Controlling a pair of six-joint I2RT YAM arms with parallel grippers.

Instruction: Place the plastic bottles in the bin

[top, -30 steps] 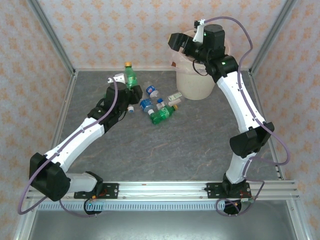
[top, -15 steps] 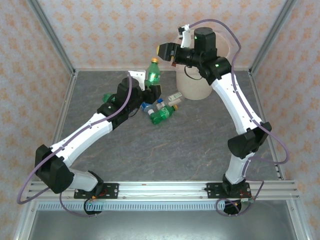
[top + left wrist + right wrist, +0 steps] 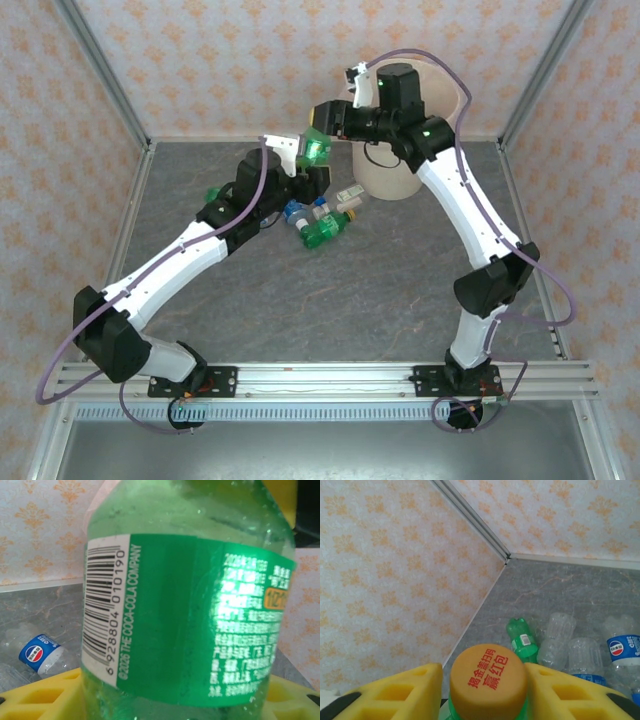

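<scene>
Top external: left end effector (image 3: 308, 160) is holding a green bottle (image 3: 316, 149) raised above the desk (image 3: 300, 300), left of the bin (image 3: 392, 178); right end effector (image 3: 325, 118) is hanging just over the bottle's top; loose bottles (image 3: 318, 218) are lying on the desk beneath

Left wrist: green bottle (image 3: 185, 605) is sitting between the yellow fingers (image 3: 35, 700), jaws partly closed and clamping its lower body; a blue-labelled clear bottle (image 3: 41, 653) is lying on the desk behind

Right wrist: yellow cap (image 3: 488, 680) is sitting between the yellow fingers (image 3: 395, 695), jaws flanking it closely; whether they are pressing it I cannot tell; a second green bottle (image 3: 521, 639) and clear bottles (image 3: 560, 637) are lying on the desk below
</scene>
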